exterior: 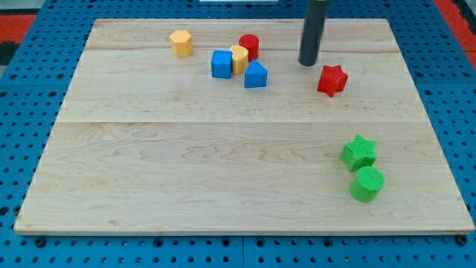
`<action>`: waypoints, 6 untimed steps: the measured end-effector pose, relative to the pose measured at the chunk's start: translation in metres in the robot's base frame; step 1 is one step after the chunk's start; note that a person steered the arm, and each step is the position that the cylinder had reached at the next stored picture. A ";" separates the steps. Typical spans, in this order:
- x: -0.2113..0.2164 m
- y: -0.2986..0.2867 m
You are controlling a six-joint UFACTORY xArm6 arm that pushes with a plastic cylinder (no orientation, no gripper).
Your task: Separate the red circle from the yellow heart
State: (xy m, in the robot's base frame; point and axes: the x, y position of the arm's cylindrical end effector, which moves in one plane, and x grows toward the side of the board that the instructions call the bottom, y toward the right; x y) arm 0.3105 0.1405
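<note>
The red circle (250,45) stands near the view's top centre, touching the yellow heart (239,58) just to its lower left. A blue cube (222,65) touches the heart's left side and a blue triangle (255,75) sits just below the heart. My tip (309,62) is down on the board to the right of the red circle, a clear gap away, and just up-left of a red star (332,80).
A yellow hexagon (181,42) sits at the top left of the cluster. A green star (359,152) and a green circle (367,184) stand together at the lower right. The wooden board (186,164) lies on a blue pegboard.
</note>
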 end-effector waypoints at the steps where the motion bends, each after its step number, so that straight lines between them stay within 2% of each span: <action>1: 0.052 -0.001; 2: 0.016 -0.010; 3: -0.064 -0.031; 4: -0.081 -0.123; 5: -0.061 -0.183; 6: -0.017 -0.103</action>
